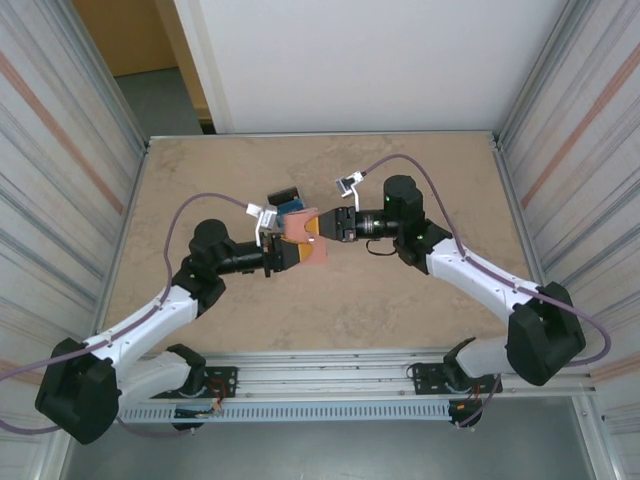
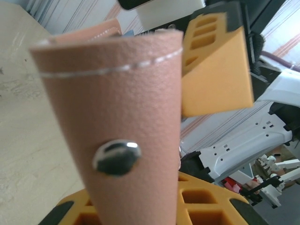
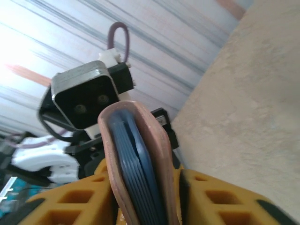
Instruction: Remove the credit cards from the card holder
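Though perhaps loosely, card holder (image 2: 122,93) between fingers (image 2: 204,206)

- You are looking down on a beige, marbled table (image 1: 330,310), with a pale metal rim framing it.
- A small pile of cards (image 1: 287,199), black and blue, is lying flat on it, just beyond the middle.
- A metal rail (image 1: 340,385) is running along the near edge, carrying both arm bases.

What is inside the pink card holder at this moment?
Between the pink covers of the card holder, the right wrist view shows stacked blue-grey edges. Whether these are cards or only lining cannot be told; deeper inside is covered.
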Robot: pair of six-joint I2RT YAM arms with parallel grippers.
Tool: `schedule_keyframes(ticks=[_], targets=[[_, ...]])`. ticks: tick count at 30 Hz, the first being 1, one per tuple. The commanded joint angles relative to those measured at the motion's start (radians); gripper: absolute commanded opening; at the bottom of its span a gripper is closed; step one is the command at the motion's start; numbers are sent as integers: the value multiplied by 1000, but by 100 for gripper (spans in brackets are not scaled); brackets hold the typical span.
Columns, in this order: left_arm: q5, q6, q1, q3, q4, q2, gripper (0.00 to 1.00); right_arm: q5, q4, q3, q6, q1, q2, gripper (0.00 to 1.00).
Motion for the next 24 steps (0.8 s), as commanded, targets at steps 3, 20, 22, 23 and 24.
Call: schedule_keyframes(ticks=[3,20,22,23,24], targets=[[4,39,-7,21,0,-15,1,119,-159,31,-125,-1,-83,51],[189,36,-37,83,-28,14,0,31,-181,65,-339,0,-86,52],[188,41,-47,92,-39,23,0,15,-167,69,-333,4,-73,44],[184,38,-47,93,-42,23,0,9,-164,73,-331,5,-68,36],[175,36,-49,94,-46,25,0,9,-162,74,-330,6,-66,28]])
